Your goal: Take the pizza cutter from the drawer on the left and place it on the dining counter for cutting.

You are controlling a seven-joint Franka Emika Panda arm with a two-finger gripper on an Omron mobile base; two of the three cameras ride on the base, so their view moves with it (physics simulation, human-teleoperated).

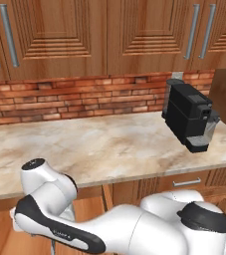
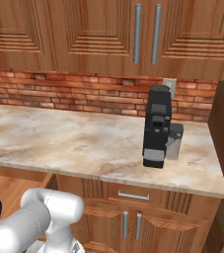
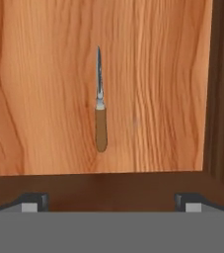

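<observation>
Pizza cutter work takes place in the wide brown wooden drawer point(image 3: 44, 74), pulled open. On its pale floor lies the wheel-bladed, brown-handled pizza cutter point(image 3: 100, 111), edge-on. The gripper point(image 3: 111, 200) hangs above, its 2 tips spread wide, holding nothing, likely ready to descend.

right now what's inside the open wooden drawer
Just the pizza cutter with its brown wooden handle and thin silver wheel seen edge-on, lying on the drawer's pale wood floor. The near edge, under the dark front wall, is hidden.
</observation>
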